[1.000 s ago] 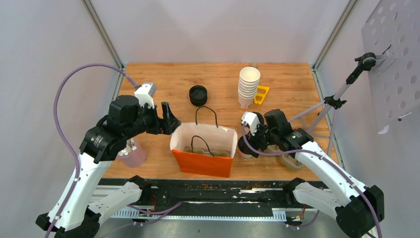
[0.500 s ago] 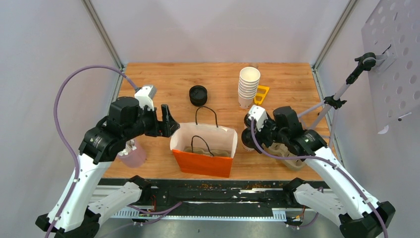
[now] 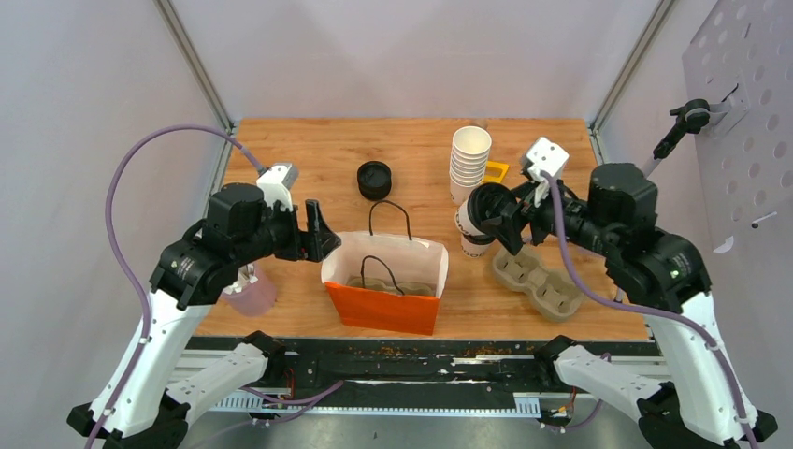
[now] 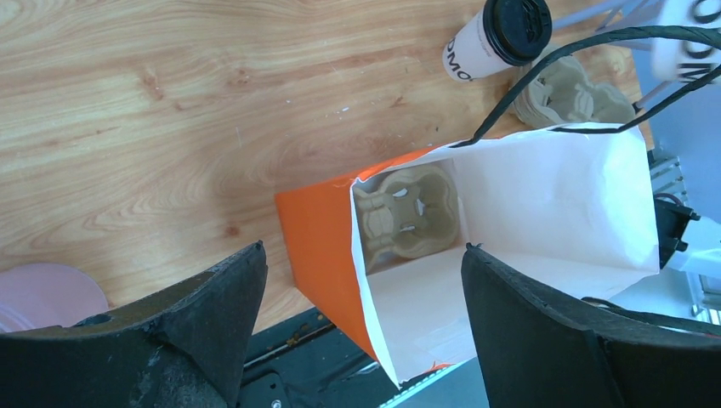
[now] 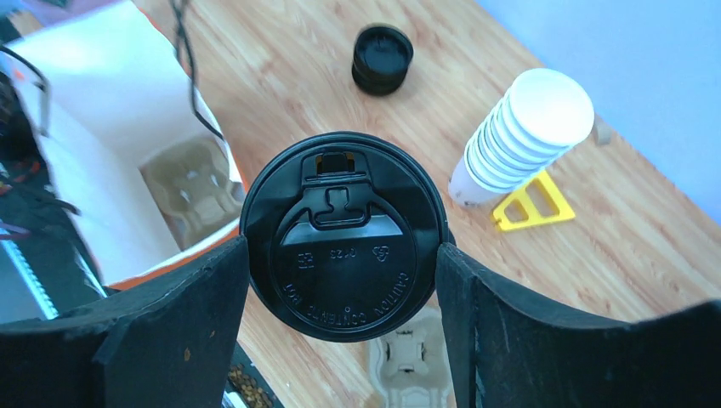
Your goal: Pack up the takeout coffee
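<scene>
My right gripper (image 3: 493, 215) is shut on a takeout coffee (image 3: 469, 232), a small white paper cup with a black lid (image 5: 344, 236). It holds the cup tilted in the air just right of the orange paper bag (image 3: 383, 309), and its fingers press the lid's sides. The cup also shows in the left wrist view as a white cup (image 4: 493, 38). The bag stands open with a cardboard cup carrier (image 3: 379, 279) on its bottom. My left gripper (image 3: 318, 234) is open, and the bag's left wall (image 4: 319, 246) stands below its fingers.
A second cardboard carrier (image 3: 540, 281) lies on the table under the right arm. A tall stack of lidless white cups (image 3: 469, 164), a yellow piece (image 3: 494, 178) and a black round lid (image 3: 374, 180) sit behind the bag. A pale pink cup (image 3: 251, 292) stands under the left arm.
The right arm has lifted the lidded cup off the table beside the bag and swung it up and back, tilting it. The left gripper has stayed at the bag's left edge.
</scene>
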